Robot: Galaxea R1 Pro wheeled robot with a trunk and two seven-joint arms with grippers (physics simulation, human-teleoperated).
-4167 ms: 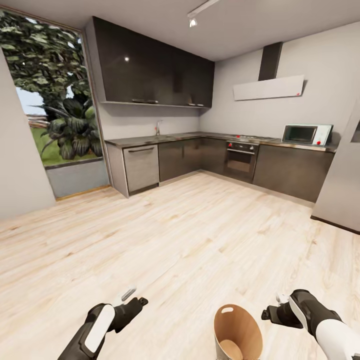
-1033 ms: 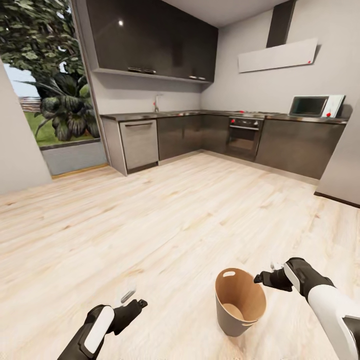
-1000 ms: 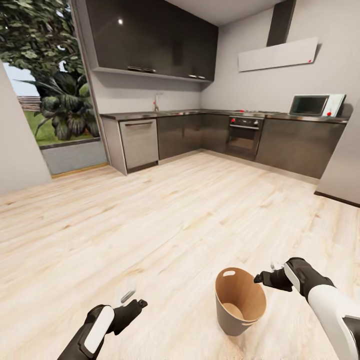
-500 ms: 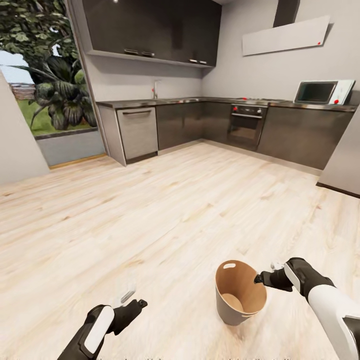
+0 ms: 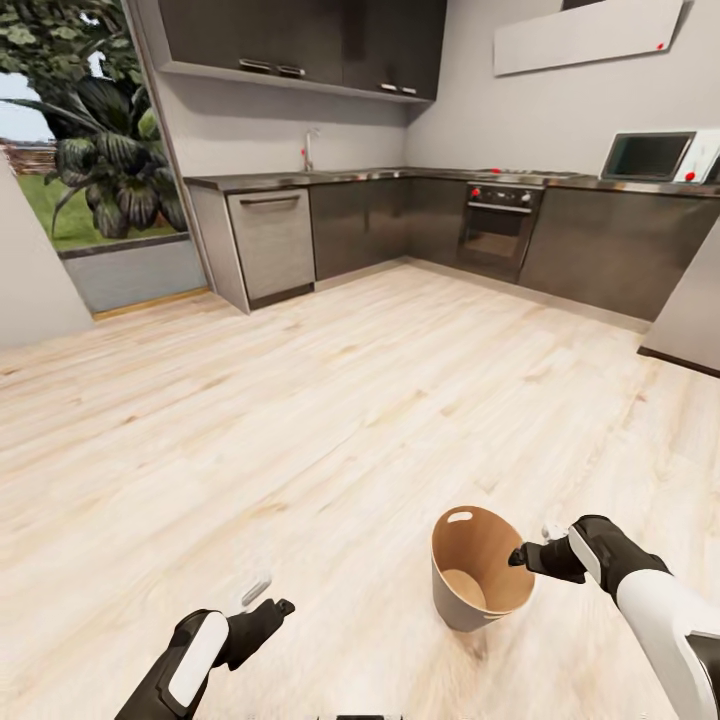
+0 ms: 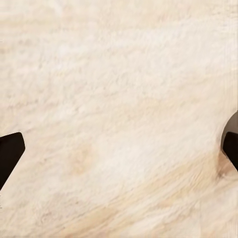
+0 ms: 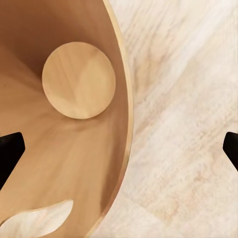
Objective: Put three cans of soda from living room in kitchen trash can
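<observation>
Leaned forward and down over the last few seconds, with the head tipped down: upper cabinets and hood now cropped at the top, so mostly a camera shift. Tash can (image 5: 480, 570) same spot on the wood floor (image 5: 300, 420), just ahead of the base, upright, maybe leaning a touch. Right claw (image 5: 522, 556) parked at the rim on the right side, fingers spread wide and clamped on nothing. Judging by the right wrist view, hanging right over the rim and looking down at the brown round bottom (image 7: 78, 79), probably lined up to grip the rim. Looks empty in there though.

Left claw (image 5: 275, 600) low over bare floor, well apart from the bin, also spread wide, gripping nothing, likely just idling.

Hard to say: whether the right claw touches the rim or sits just beside it. No soda cans anywhere, so presumably back in the living room. Both forearms cut off at the bottom edge.
</observation>
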